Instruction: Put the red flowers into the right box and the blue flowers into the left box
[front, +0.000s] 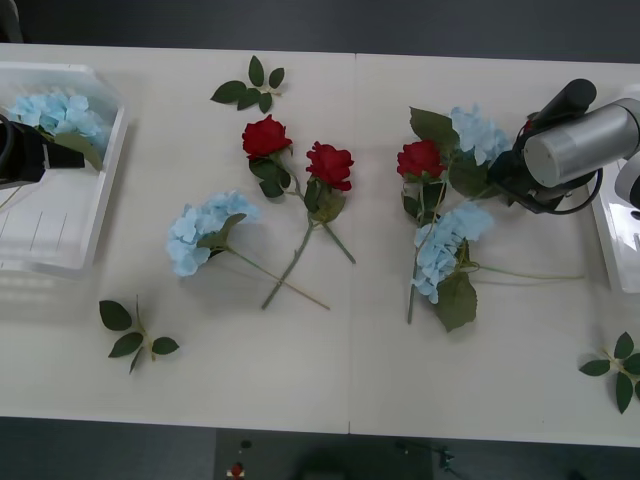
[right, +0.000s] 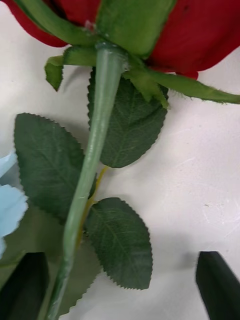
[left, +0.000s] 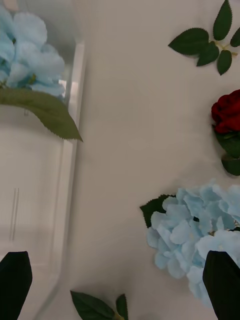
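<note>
While open, right tool (right: 122, 285) astride rose stem (right: 90, 165)

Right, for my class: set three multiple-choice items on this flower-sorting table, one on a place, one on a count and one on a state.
1. Where is the blue flower that is off the table?
A. In the left box
B. In the right box
C. On the floor

2. How many red flowers lie on the table?
A. Two
B. Four
C. Five

3. How is the right hand?
A. Shut on a leaf sprig
B. Open, with a red flower's stem between its fingers
C. Shut on a blue flower

Answers:
1 A: it lies at the box's far end.
2 B: four red blooms show there.
3 B: its fingers stand apart, the stem between them.
</note>
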